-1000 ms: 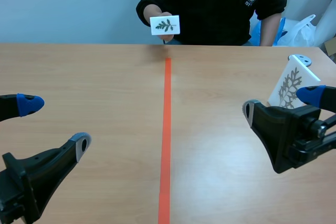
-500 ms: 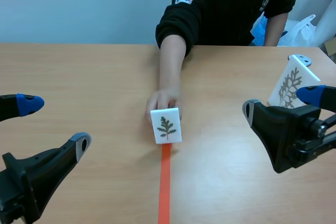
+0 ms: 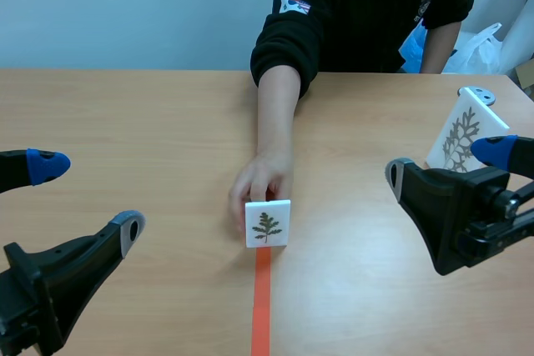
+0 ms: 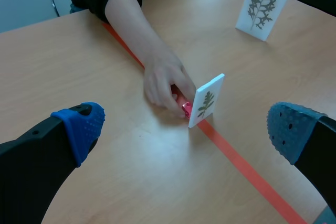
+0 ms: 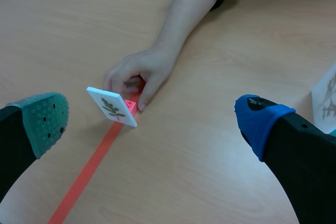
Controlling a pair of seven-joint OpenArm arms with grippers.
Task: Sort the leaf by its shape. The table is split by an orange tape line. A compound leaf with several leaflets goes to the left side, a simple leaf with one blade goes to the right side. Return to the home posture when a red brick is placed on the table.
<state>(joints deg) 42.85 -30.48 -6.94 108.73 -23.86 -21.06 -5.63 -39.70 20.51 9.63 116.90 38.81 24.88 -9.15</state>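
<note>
A small white card printed with a green leaf of several leaflets stands upright on the orange tape line at mid-table. A person's hand holds it from behind, where a pink base shows. The card stands ahead of my open left gripper, and it is ahead of my open right gripper too. In the scene view the left gripper and the right gripper hang low at either side, both well apart from the card.
A second white card with a grey-brown branching leaf stands on the right side, just behind my right gripper. A small metal disc lies beyond it. The person sits across the table, one arm stretched along the tape line.
The person brought the card down from chest height onto the tape line, then slid it a little nearer to me. Neither arm has moved.
</note>
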